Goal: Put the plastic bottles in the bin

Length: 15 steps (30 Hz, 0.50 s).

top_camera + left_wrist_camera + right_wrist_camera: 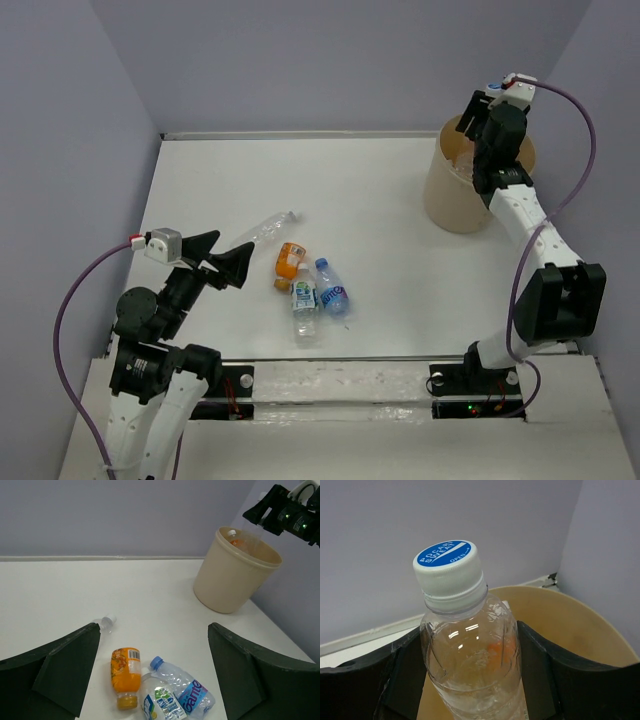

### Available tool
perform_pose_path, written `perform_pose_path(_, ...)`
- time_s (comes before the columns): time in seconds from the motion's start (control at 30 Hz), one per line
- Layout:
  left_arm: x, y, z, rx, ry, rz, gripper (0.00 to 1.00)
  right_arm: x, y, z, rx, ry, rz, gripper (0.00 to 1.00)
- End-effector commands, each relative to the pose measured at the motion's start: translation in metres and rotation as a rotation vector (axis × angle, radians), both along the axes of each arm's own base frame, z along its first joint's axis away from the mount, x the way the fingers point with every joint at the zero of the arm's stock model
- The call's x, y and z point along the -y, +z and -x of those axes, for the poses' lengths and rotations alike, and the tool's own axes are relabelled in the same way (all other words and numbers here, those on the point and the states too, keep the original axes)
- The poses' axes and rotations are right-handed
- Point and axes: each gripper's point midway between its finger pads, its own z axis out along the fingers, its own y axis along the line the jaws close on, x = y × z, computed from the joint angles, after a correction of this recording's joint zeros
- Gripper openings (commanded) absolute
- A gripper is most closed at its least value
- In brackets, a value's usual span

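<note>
The tan bin (452,205) (227,587) (580,630) stands at the far right of the table. My right gripper (482,128) (470,680) hovers over its mouth, shut on a clear bottle (470,650) with a white, blue-topped cap. Something orange (238,543) lies inside the bin. On the table lie an orange bottle (289,262) (125,672), a green-labelled clear bottle (304,300) (160,700), a blue-labelled one (332,290) (189,687) and a plain clear one (268,228) (106,622). My left gripper (225,258) (154,630) is open, just left of this cluster, holding nothing.
Grey walls (330,60) close the table at the back and both sides. The bin sits close to the right wall (295,605). Purple cables (575,150) loop from both wrists.
</note>
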Motion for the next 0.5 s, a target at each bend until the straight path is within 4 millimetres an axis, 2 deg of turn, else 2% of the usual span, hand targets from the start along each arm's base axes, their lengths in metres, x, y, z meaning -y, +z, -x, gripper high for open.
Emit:
perform_pose_path(0.0,0.004,0.006,0.000,0.026,-0.019,-0.001,0.99,-0.010,0.008,-0.006,0.088,0.071,-0.114,0.41)
perform_pose_path(0.1,0.004,0.005,-0.001,0.023,-0.021,-0.002,0.99,-0.010,-0.014,-0.014,0.020,0.066,-0.112,0.48)
perform_pose_path(0.13,0.004,0.005,-0.001,0.025,-0.019,-0.001,0.99,-0.010,-0.022,-0.016,0.001,0.066,-0.112,0.61)
perform_pose_path(0.2,0.004,0.005,-0.001,0.023,-0.018,-0.001,0.99,-0.006,-0.034,-0.018,-0.031,0.057,-0.107,0.74)
perform_pose_path(0.23,0.003,0.005,-0.001,0.023,-0.016,-0.001,0.99,-0.005,-0.035,-0.017,-0.034,0.054,-0.105,0.84)
perform_pose_path(0.27,0.003,0.005,-0.001,0.022,-0.016,-0.002,0.99,-0.004,-0.034,-0.016,-0.032,0.045,-0.105,0.89)
perform_pose_path(0.33,0.003,0.005,-0.002,0.022,-0.015,-0.003,0.99,-0.004,-0.022,-0.012,-0.016,0.050,-0.104,0.94)
perform_pose_path(0.37,0.003,0.004,-0.002,0.020,-0.015,-0.002,0.99,-0.005,-0.007,-0.011,0.008,0.056,-0.100,0.96)
perform_pose_path(0.43,0.003,0.005,-0.001,0.022,-0.016,-0.002,0.99,-0.007,0.012,-0.004,0.018,0.073,-0.099,0.97)
perform_pose_path(0.47,0.003,0.004,-0.002,0.020,-0.015,-0.003,0.99,-0.010,0.030,0.000,0.045,0.091,-0.107,0.97)
